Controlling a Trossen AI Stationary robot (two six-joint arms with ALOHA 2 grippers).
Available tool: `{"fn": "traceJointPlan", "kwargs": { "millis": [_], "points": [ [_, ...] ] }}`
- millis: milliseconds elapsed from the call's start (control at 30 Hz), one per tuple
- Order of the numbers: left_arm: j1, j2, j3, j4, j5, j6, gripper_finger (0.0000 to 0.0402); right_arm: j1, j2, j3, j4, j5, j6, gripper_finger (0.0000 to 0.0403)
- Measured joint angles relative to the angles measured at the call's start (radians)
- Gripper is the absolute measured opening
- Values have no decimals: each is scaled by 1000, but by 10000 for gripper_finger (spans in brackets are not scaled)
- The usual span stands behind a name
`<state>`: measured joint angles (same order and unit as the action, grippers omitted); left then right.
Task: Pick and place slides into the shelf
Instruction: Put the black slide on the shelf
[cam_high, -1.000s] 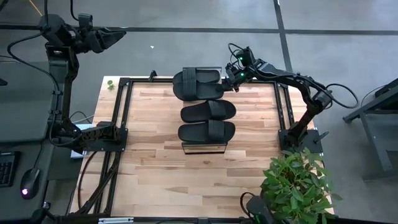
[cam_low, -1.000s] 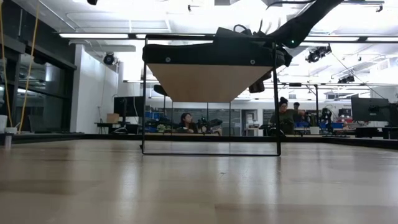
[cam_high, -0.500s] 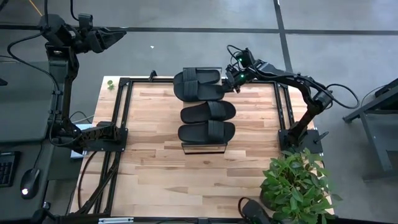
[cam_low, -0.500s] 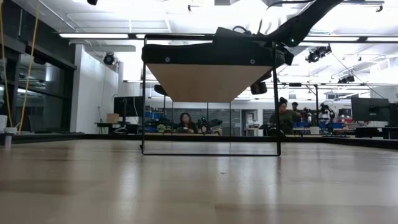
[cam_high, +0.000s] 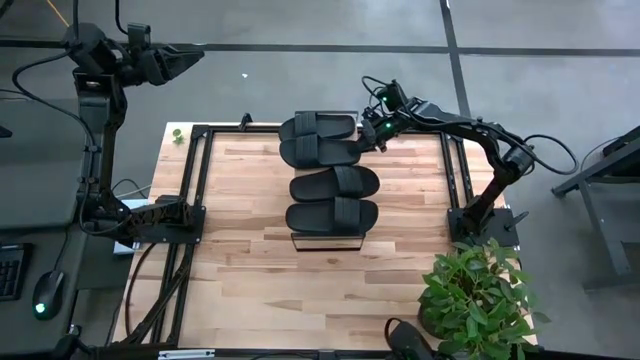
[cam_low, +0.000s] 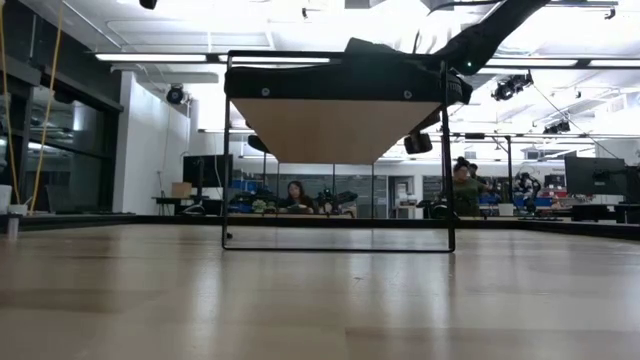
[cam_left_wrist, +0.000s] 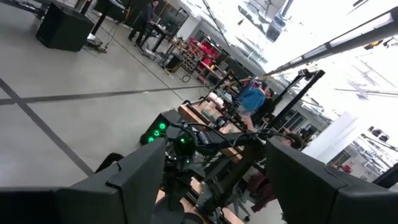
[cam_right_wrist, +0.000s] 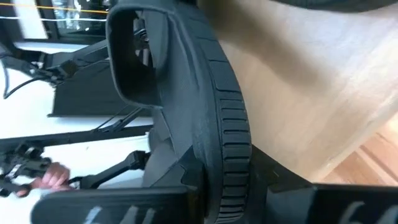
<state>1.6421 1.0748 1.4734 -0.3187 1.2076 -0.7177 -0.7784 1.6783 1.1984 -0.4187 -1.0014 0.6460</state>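
Four black slides lie across the shelf (cam_high: 327, 238) in a row from far to near: (cam_high: 318, 125), (cam_high: 320, 151), (cam_high: 335, 182), (cam_high: 333, 213). The shelf's light plank shows from below in the low view (cam_low: 320, 125) and beside the fingers in the right wrist view (cam_right_wrist: 323, 93). My right gripper (cam_high: 366, 138) is at the right-hand ends of the two far slides, shut on a slide (cam_right_wrist: 205, 124). My left gripper (cam_high: 190, 55) is raised beyond the table's far left corner, open and empty (cam_left_wrist: 217, 186). My right gripper pinches a slide's sole between its two fingers, at the ribbed side edge (cam_right_wrist: 229, 146) near the slide's right-hand end. It comes from the table's right, slanting down. The slide looks like the second from the far end. Its other end lies over the shelf's top.
The shelf stands on thin black legs (cam_low: 226, 160) in the middle of the wooden table (cam_high: 250, 280). A potted plant (cam_high: 480, 295) stands at the near right corner. People sit in the room behind (cam_low: 297, 195).
My right gripper has tipped slightly downward and edged toward the near edge with the slide's end. In the low view the shelf's frame has shifted slightly, its legs standing a little wider apart.
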Motion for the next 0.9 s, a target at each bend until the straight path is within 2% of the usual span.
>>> {"fn": "traceJointPlan", "kwargs": {
  "millis": [267, 500, 900],
  "points": [
    [0, 0, 0, 0, 0, 1, 262, 3, 1, -2, -6, 138, 0, 47],
    [0, 0, 0, 0, 0, 2, 262, 1, 2, -3, -10, 183, 17, 98],
    [0, 0, 0, -1, 8, 7, 262, 14, 3, -3, 40, 186, 50, 182]
  ]
}}
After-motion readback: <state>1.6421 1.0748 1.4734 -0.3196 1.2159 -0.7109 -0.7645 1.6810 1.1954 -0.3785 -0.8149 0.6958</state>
